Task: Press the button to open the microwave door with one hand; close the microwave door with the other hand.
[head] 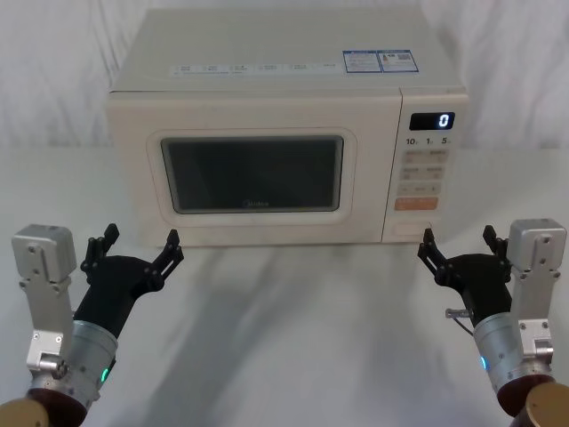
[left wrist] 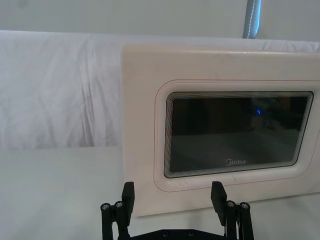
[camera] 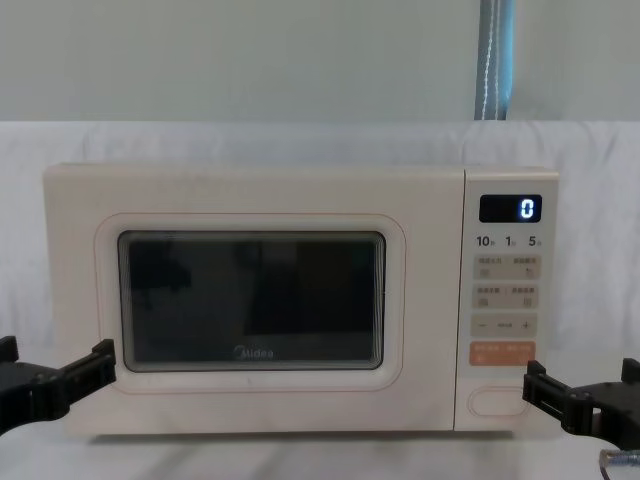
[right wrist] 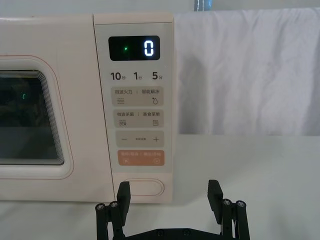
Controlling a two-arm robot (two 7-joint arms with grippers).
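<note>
My left hand (head: 142, 244) and right hand (head: 457, 242) spread wide, near closed microwave door (head: 253, 173); button (right wrist: 144, 188) partly behind my finger.

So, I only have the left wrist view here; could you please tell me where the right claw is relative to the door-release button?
Observer: The right claw is open and hovers low in front of the button, at the panel's bottom edge.
Operator: Thank you. Does the door look fully shut on the panel side?
Observer: Yes, in the chest view the door lies flush with the control panel.
Operator: And what does the display read?
Observer: The display shows a single 0.
</note>
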